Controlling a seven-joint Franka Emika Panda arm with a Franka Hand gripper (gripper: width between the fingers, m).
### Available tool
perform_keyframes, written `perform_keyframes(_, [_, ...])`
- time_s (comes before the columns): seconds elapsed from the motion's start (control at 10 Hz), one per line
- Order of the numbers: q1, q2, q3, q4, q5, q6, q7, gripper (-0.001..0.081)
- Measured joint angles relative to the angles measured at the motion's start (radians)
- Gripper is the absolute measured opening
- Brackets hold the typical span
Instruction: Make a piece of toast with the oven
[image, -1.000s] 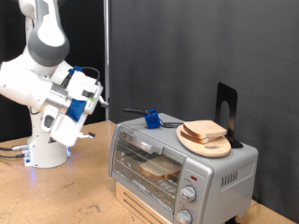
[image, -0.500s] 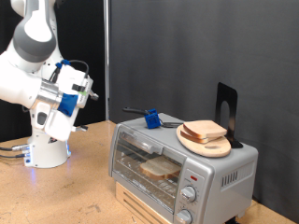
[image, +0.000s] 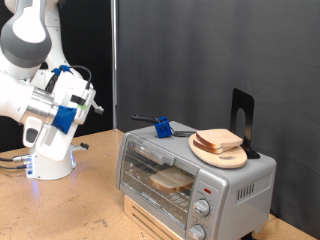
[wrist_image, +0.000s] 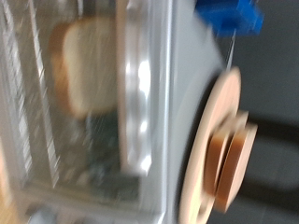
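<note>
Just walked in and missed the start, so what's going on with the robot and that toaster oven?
The oven has its door shut, with one piece of toast lying on the rack inside. More bread slices sit on a round wooden board on top of the oven, beside a blue-handled tool. The gripper is in the air off to the exterior view's left, well away from the oven, with nothing between its fingers.
</note>
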Motion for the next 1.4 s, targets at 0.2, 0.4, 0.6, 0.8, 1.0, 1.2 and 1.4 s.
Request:
perform_keyframes(0.2, [0.008,0.040,0.035,0.027,0.123,0.167,-0.003,0.0799])
perform_keyframes(0.4, [-0.001,0.046,0.017,0.043,0.051,0.003,-0.020,0.0799])
perform_keyframes(0.6, [-0.014,0.117,-0.010,0.145,-0.017,-0.219,-0.061,0.0799])
perform_keyframes(0.8, [-0.007,0.209,0.010,0.239,-0.023,-0.228,-0.048,0.0799])
perform_keyframes(1.0, [0.001,0.276,0.033,0.298,0.029,-0.149,-0.010,0.0799])
perform_keyframes(1.2, [0.007,0.296,0.041,0.314,0.036,-0.140,0.009,0.0799])
perform_keyframes(1.4, [-0.002,0.321,0.043,0.349,0.041,-0.313,0.003,0.0799])
